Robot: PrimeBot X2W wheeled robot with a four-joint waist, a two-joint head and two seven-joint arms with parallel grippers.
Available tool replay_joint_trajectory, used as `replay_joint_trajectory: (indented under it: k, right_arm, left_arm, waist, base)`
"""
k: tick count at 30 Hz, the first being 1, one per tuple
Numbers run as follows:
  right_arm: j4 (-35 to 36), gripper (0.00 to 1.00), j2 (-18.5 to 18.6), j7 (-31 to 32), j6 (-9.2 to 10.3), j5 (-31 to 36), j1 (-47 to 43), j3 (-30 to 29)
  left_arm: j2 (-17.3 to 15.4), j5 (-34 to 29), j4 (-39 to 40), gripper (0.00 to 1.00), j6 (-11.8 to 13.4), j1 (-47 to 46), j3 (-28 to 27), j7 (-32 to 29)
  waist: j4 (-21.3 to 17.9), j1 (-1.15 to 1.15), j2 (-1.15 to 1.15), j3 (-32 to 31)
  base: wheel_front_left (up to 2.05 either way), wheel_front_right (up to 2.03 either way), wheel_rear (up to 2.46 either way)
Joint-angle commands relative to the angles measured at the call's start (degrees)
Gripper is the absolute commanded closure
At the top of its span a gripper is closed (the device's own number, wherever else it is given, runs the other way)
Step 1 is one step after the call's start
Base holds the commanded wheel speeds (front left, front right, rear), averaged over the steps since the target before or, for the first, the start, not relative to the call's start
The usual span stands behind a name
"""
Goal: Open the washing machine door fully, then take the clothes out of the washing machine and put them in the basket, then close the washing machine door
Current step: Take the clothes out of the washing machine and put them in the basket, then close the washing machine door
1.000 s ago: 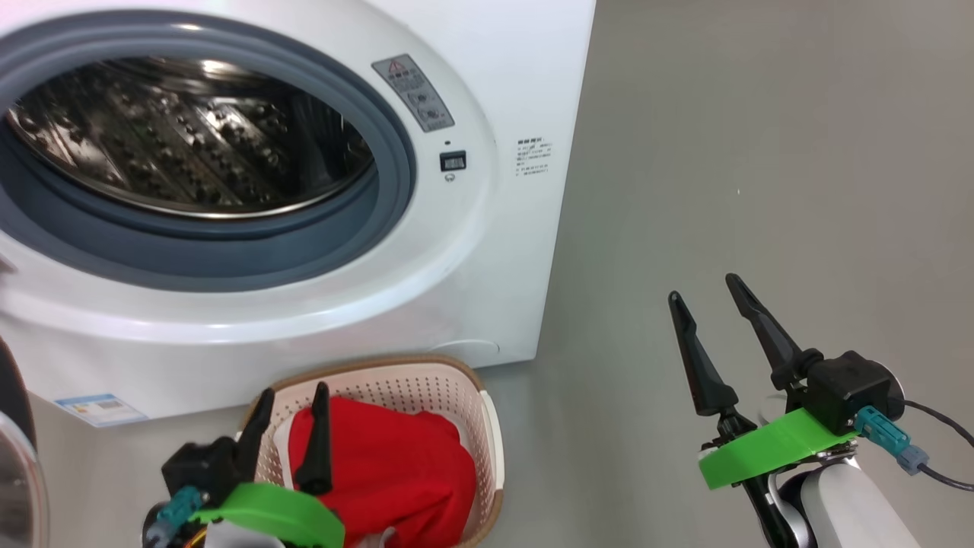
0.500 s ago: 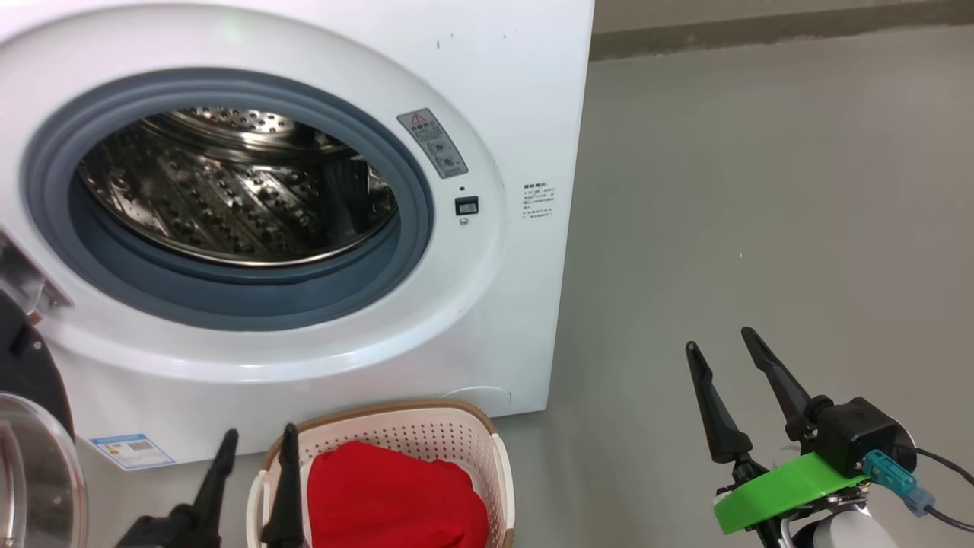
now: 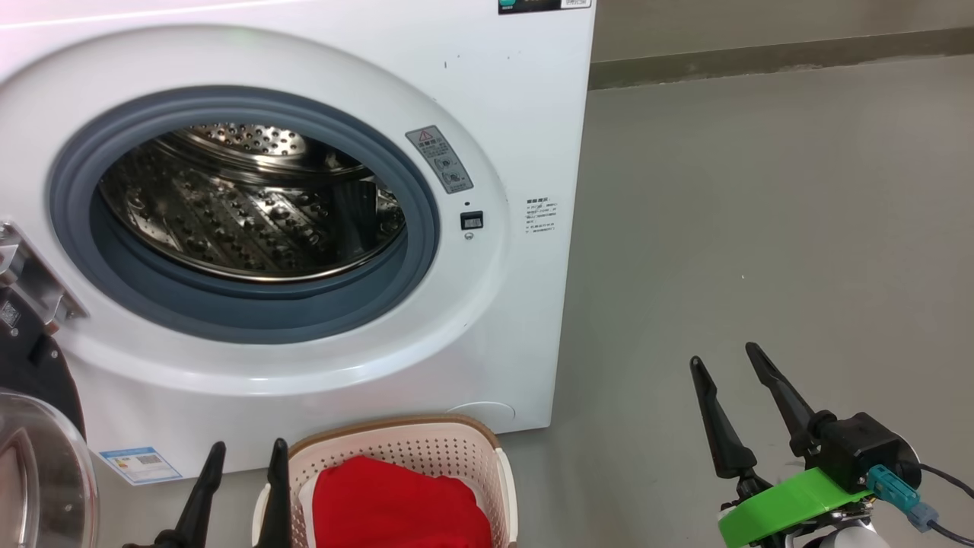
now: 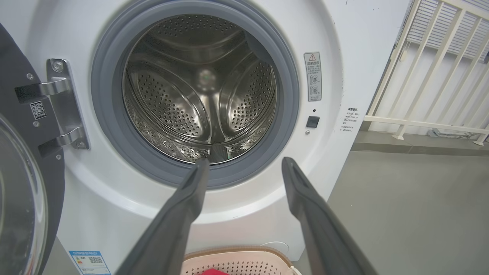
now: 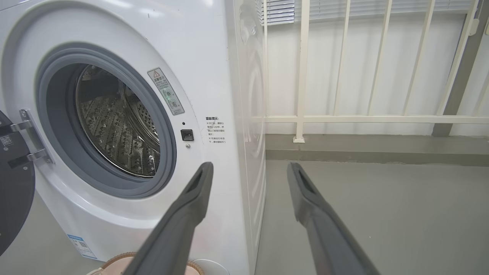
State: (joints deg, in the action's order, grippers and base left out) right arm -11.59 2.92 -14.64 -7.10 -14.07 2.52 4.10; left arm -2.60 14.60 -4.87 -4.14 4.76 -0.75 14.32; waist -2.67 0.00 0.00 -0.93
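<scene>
Reference landmark: the large white front-loading washing machine (image 3: 525, 304). At its left edge, the round washing machine door with glossy black rim and clear glass bowl (image 3: 42, 464) stands swung wide on its hinge. Below the machine's front, the left gripper (image 3: 248, 450) has its two dark fingers spread apart and holds nothing. Directly in front of the machine's base sits the cream perforated plastic basket with the brown rim (image 3: 396, 423), and the bright red fabric clothes (image 3: 396, 502) lie bunched inside it. Within the machine's grey rubber gasket ring (image 3: 251, 323), the perforated steel drum (image 3: 251, 213) appears empty. To the right of the machine, over bare floor, the right gripper (image 3: 724, 356) is likewise spread and empty. Status, as judged: door opening and unloading complete; door closing outstanding. Count: one machine, one door, one basket, one red bundle (garment number cannot be told), two grippers.
</scene>
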Motion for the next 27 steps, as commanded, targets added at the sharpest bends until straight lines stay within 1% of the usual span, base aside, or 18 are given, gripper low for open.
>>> replay_joint_trajectory:
  k: [1, 16, 27]
  right_arm:
    - [1.6, 0.00, 0.0, -0.4, -0.39, 0.1, 1.0, 1.0]
    - [1.6, 0.00, 0.0, -0.4, -0.39, -0.6, 0.7, 1.2]
    - [1.5, 0.00, 0.0, -0.4, -0.39, -1.1, 0.7, 1.3]
  left_arm:
    - [-0.3, -0.2, 1.6, 0.00, -0.5, -0.8, -2.1, 0.7]
    - [-0.3, -0.2, 1.2, 0.00, -0.9, -0.5, -2.6, 0.7]
    - [-0.3, -0.7, 1.1, 0.00, -0.7, -0.5, -2.3, 0.7]
  waist:
    - [-0.1, 0.00, 0.00, -0.1]
    - [-0.2, 0.00, 0.00, -0.6]
    - [-0.3, 0.00, 0.00, -0.5]
  base:
    - [0.00, 0.00, 0.00]
    - [0.00, 0.00, 0.00]
    - [0.00, 0.00, 0.00]
